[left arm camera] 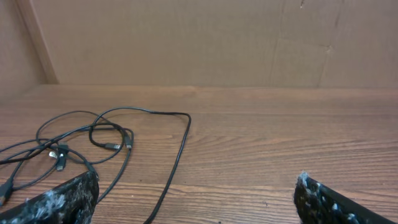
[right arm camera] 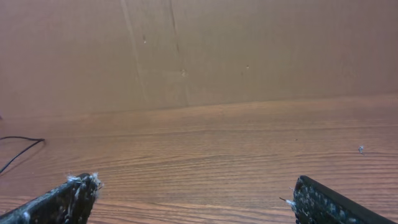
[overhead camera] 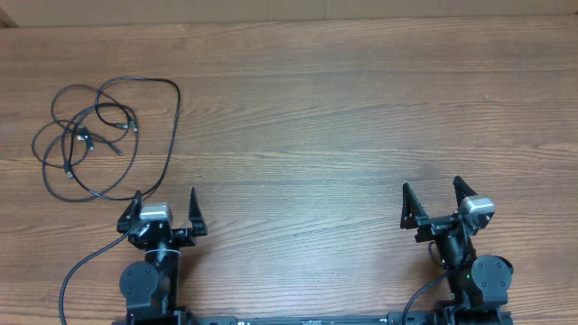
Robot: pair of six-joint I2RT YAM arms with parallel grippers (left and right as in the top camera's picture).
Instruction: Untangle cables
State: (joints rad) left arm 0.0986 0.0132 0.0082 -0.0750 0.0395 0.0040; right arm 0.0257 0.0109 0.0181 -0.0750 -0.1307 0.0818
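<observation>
The cables (overhead camera: 99, 135) lie in a tangled heap of thin black loops with small plug ends at the table's far left. They also show in the left wrist view (left arm camera: 93, 140), ahead and left of the fingers. One loop edge shows at the left edge of the right wrist view (right arm camera: 18, 149). My left gripper (overhead camera: 164, 200) is open and empty, just in front of the nearest loop. My right gripper (overhead camera: 431, 194) is open and empty at the front right, far from the cables.
The wooden table (overhead camera: 316, 117) runs to a brown cardboard wall (left arm camera: 217, 37) at the back. A thick black arm cable (overhead camera: 77, 271) curves by the left arm's base.
</observation>
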